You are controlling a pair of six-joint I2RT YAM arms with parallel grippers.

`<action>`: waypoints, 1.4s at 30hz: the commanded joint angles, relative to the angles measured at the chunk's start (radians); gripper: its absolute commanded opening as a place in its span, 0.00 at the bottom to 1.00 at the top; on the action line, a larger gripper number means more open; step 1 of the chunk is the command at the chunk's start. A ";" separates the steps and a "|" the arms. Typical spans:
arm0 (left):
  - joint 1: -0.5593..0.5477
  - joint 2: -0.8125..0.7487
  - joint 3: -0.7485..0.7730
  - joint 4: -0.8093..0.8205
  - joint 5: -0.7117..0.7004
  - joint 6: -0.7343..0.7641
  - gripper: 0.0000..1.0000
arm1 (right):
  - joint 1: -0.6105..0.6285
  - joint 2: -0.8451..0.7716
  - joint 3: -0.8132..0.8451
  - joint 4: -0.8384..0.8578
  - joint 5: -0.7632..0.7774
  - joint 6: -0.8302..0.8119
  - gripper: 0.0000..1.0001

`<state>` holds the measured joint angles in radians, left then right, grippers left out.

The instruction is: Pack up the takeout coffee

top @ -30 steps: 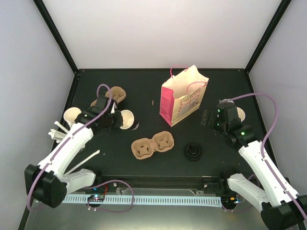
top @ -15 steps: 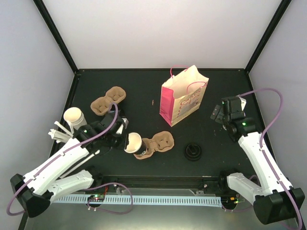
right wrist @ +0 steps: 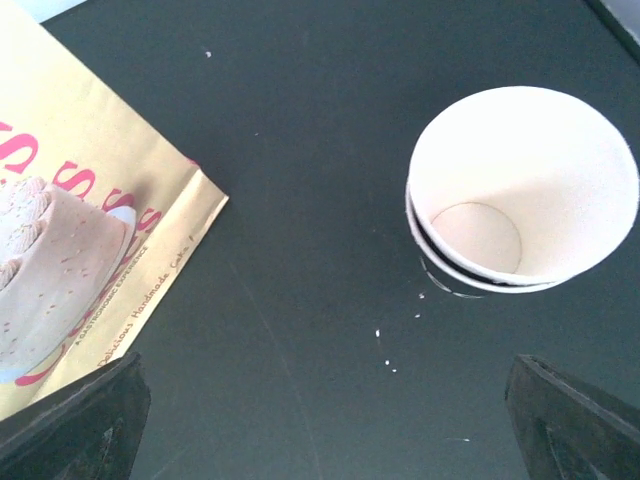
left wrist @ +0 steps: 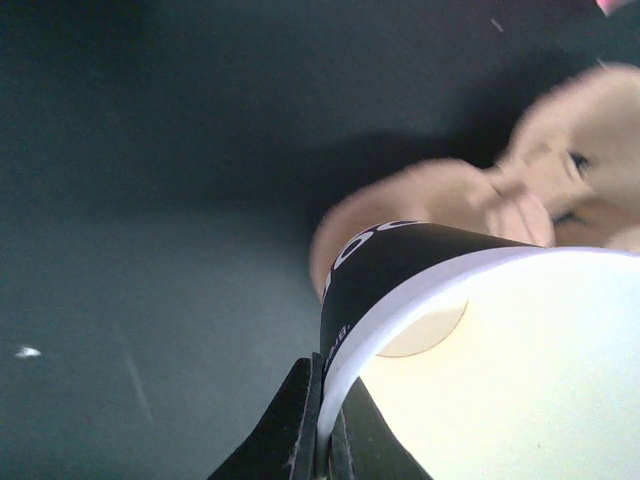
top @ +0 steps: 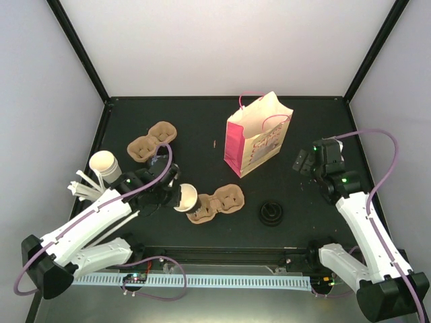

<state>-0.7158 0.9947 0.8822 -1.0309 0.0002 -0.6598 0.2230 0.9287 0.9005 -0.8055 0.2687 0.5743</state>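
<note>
The left jaws were clamped on the rim of an empty paper cup (top: 186,199). It tilted over the left pocket of the brown pulp tray (top: 227,199) at mid-worktop, whose right pocket lay empty. The right jaws stood wide apart above two empty nested cups (right wrist: 520,190) beside the pink-and-gold gift bag (top: 256,138). A second tray (top: 151,142) sat empty at the back left, with a further cup (top: 104,163) near it.

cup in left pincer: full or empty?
Empty: the cup in the left pincer shows its bare inner bottom in the wrist view.
</note>
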 commanded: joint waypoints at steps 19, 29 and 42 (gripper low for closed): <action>0.455 0.186 -0.064 0.202 -0.084 0.031 0.05 | 0.750 0.358 0.005 0.185 -0.216 0.030 0.91; 0.474 0.123 -0.020 0.163 -0.090 0.048 0.43 | 0.873 0.662 0.182 0.190 -0.175 0.033 0.90; 0.473 -0.121 0.119 0.142 -0.184 0.126 0.66 | 0.886 0.857 0.273 0.180 -0.125 0.068 0.76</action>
<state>-0.2497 0.9382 0.9573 -0.9131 -0.1219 -0.5858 1.1046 1.7584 1.1545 -0.6296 0.1085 0.6155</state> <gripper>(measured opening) 0.639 0.769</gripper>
